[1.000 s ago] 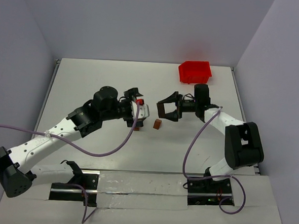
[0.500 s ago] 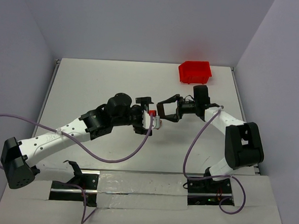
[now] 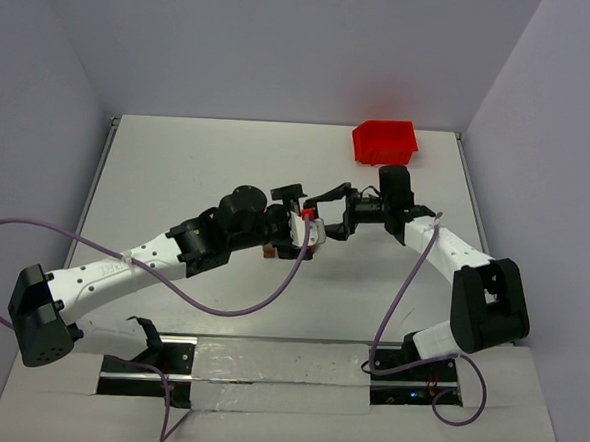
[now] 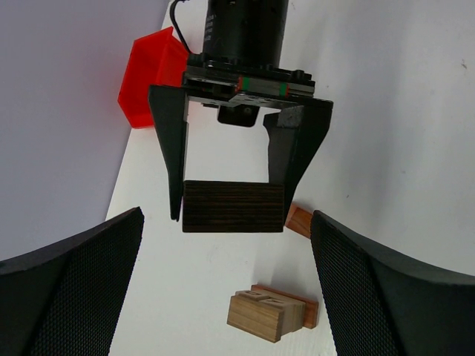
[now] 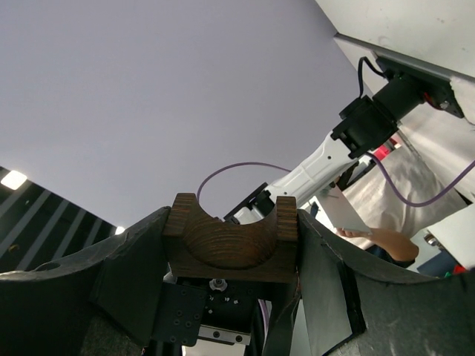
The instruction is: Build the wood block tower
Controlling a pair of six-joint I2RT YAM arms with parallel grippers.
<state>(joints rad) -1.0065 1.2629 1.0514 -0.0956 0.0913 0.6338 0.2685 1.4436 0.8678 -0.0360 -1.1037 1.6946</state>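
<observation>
White desk (image 3: pixel 178 174) from up top: both arms meet mid-desk, red bin (image 3: pixel 384 142) in the far right corner. Left wrist cam: left jaws spread wide and empty, facing the right jaws, which are clamped on a dark arch block (image 4: pixel 234 207) near the tower (image 4: pixel 269 314). Right wrist cam: block pinched tight, notch up.
</observation>
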